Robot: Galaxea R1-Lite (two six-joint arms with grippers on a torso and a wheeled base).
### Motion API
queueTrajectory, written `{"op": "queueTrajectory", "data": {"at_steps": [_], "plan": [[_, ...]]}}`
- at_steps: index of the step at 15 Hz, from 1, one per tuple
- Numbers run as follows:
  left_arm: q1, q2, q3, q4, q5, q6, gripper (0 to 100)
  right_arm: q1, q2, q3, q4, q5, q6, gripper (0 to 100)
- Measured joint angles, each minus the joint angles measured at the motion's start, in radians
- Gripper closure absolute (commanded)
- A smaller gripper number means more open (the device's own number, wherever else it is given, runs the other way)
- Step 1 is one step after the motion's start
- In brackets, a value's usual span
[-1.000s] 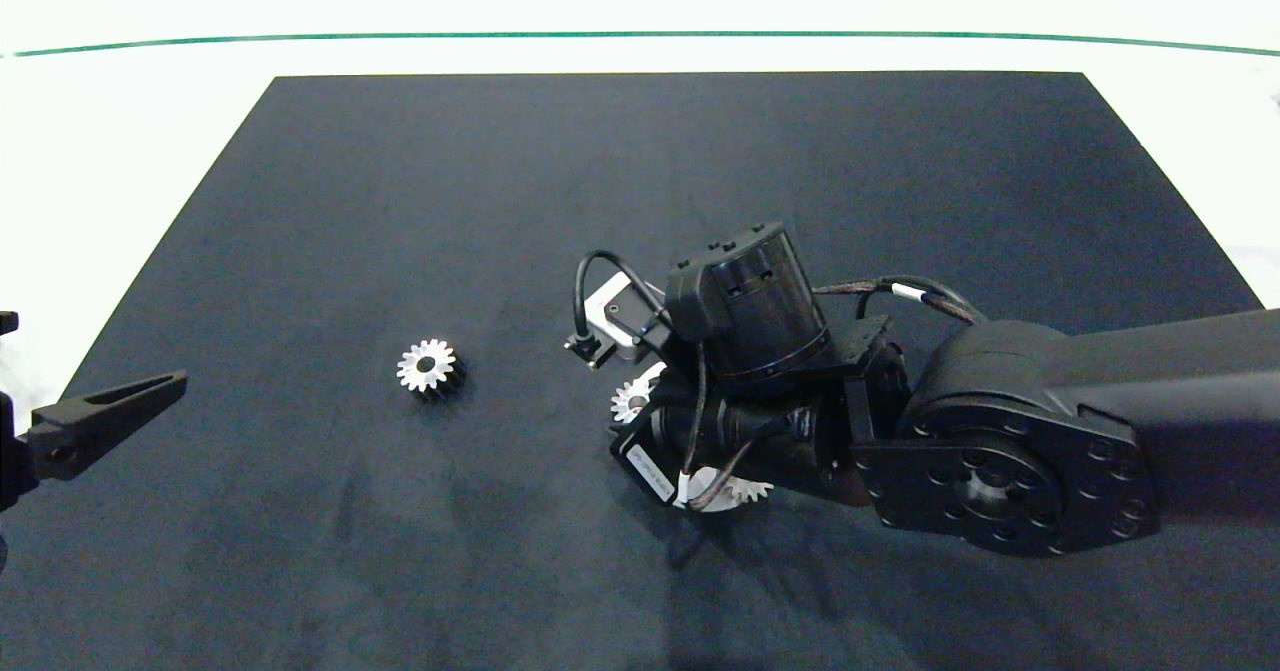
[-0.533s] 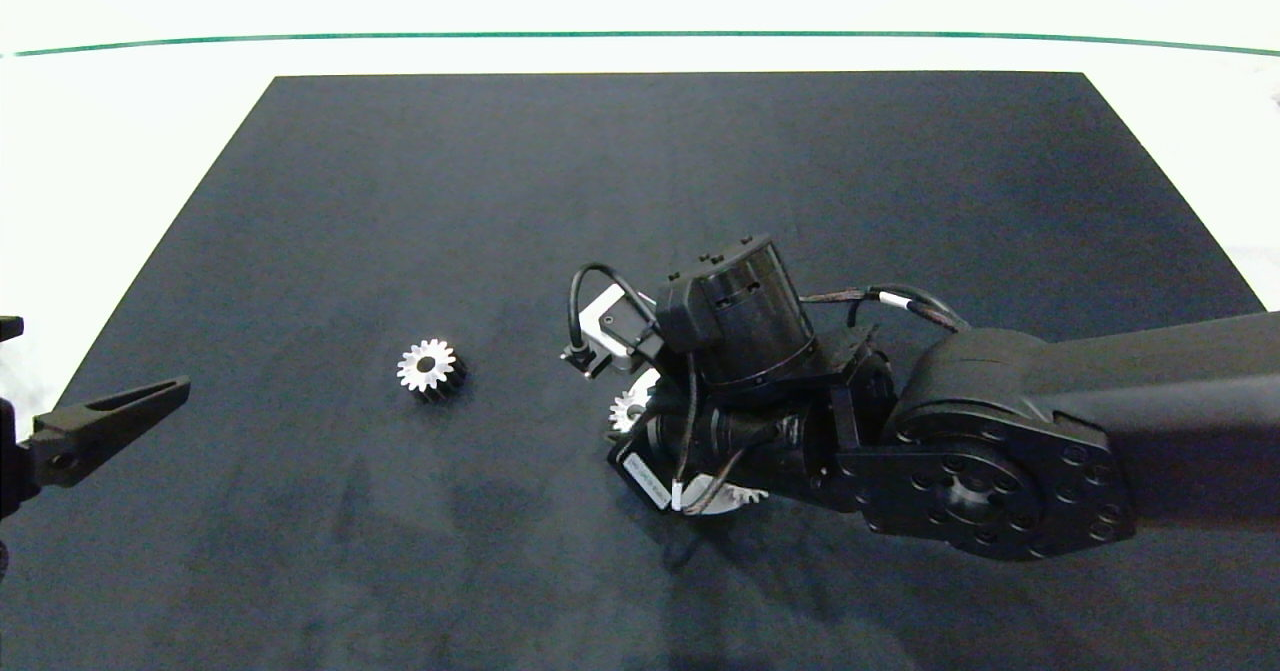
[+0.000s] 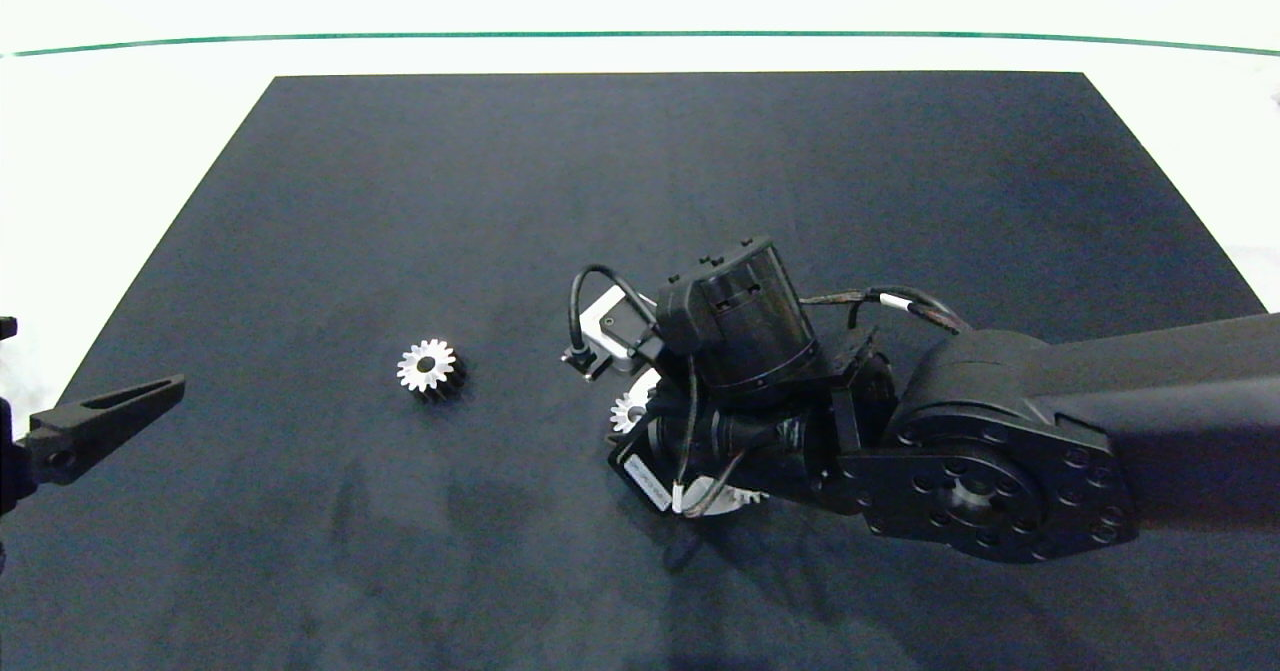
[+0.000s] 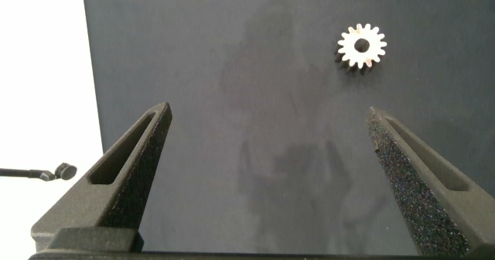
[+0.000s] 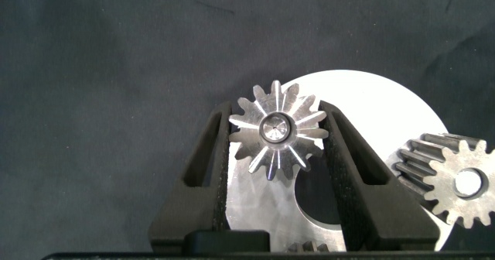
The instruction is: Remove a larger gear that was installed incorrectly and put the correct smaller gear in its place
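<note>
Right pincer [image 5: 277,132], scarcely shifted since before, grips a smaller gear [image 5: 276,128]; left pincer [image 4: 267,148] wide.

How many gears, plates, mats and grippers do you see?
Gears: 4 (one only a sliver)
Round plate: 1
Black mat: 1
Grippers: 2 (right gripper shut on a gear, left gripper open at mat's edge)
Total: 8
</note>
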Motion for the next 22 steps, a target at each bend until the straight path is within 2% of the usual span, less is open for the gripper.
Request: {"op": "queueTrajectory", "data": {"at_steps": [3,7,8,11,14,17,19,22], "plan": [[0.003,0.0,-0.001,-0.001,0.0,0.0,0,0.0,-0.021,0.001,0.028,0.0,0.028,0],[0.02,-0.002,-0.005,-0.002,0.0,-0.001,0,-0.002,-0.085,0.031,0.047,-0.001,0.034,0],[0.026,-0.003,-0.007,-0.003,0.0,-0.001,0,-0.006,-0.112,0.039,0.047,-0.013,0.034,0],[0.052,-0.021,-0.013,-0.003,0.0,-0.007,0,-0.021,-0.217,0.068,0.051,-0.081,0.033,0],[0.066,-0.057,-0.021,-0.003,0.01,-0.014,0,-0.073,-0.356,0.122,0.057,-0.148,0.03,0],[0.118,-0.096,-0.022,0.0,0.011,-0.03,0,-0.201,-0.52,0.169,0.102,-0.195,0.027,0],[0.147,-0.133,-0.019,0.019,0.011,-0.056,0,-0.323,-0.638,0.197,0.122,-0.208,0.028,0],[0.193,-0.223,-0.016,0.076,0.015,-0.073,0,-0.506,-0.839,0.263,0.166,-0.22,0.026,0]]}}
